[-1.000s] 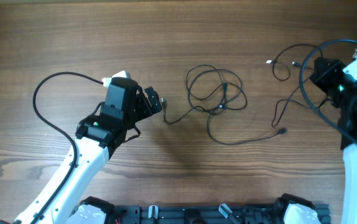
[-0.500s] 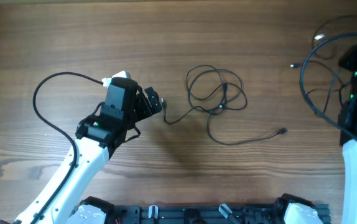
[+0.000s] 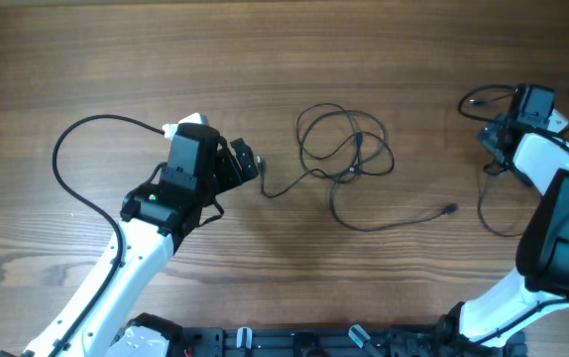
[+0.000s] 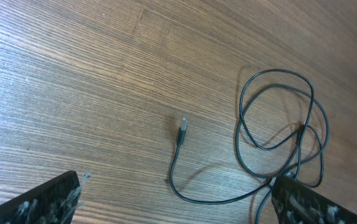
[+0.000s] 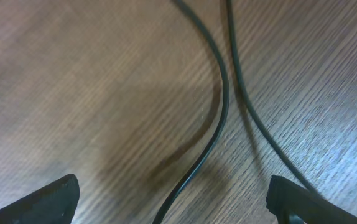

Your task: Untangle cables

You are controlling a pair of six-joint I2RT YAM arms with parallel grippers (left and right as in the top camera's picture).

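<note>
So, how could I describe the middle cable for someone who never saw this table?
On the wooden table, look at the centre. The thin black cable there lies alone in loose overlapping loops; the other cable sits by the right arm.

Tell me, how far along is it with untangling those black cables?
Done: the thin black cable on the right lies apart from the looped black cable in the middle. In hand: nothing; both arms' jaws stand open, the right above its cable's strands, the left facing the looped cable's plug end. Left: that cable's overlapping loops look unspread, so most of the untangling remains.
</note>
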